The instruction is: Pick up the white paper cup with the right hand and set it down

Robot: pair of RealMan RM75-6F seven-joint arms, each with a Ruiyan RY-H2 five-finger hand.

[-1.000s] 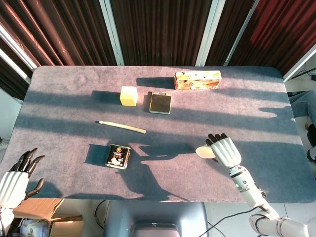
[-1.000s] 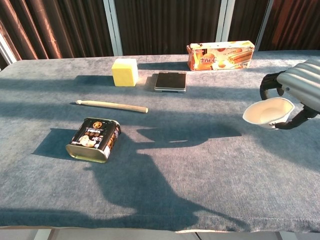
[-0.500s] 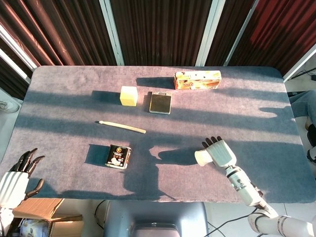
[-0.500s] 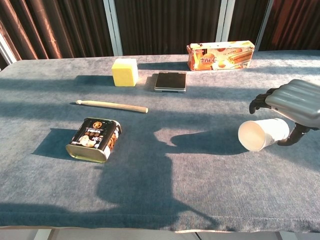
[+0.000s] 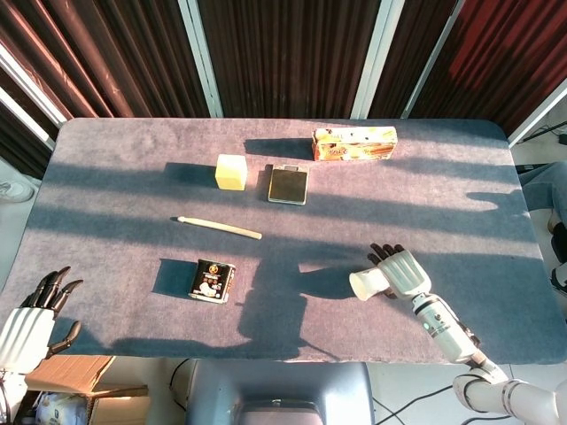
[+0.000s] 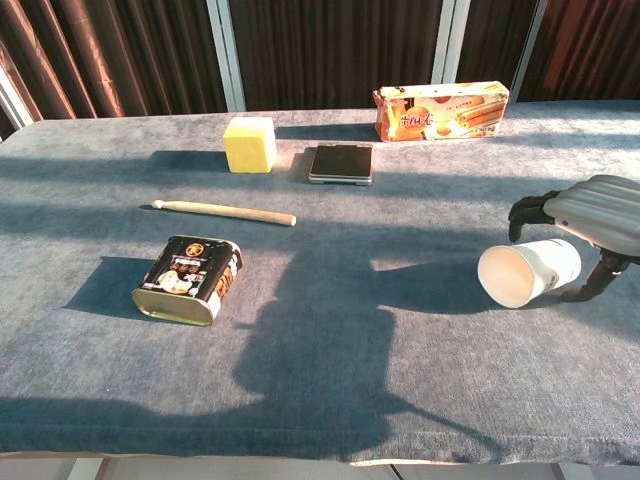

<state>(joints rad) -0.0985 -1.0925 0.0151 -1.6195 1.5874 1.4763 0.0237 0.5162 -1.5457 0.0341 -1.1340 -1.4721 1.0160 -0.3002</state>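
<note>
The white paper cup (image 5: 366,283) (image 6: 527,273) lies on its side at the front right of the table (image 5: 133,181), mouth facing left. My right hand (image 5: 403,270) (image 6: 598,208) is open around it from the right, fingers (image 6: 530,209) standing clear behind it and the thumb below its base. The cup looks to be down on the cloth. My left hand (image 5: 28,320) hangs off the table's front left corner, fingers apart and holding nothing; the chest view does not show it.
A tin can (image 5: 213,281) lies on its side front left, with a wooden stick (image 5: 220,227) behind it. Further back are a yellow block (image 5: 231,172), a dark scale (image 5: 288,184) and a biscuit box (image 5: 354,143).
The right hand has turned the cup from mouth-up onto its side and lowered it toward the cloth. The left hand has hardly moved.
</note>
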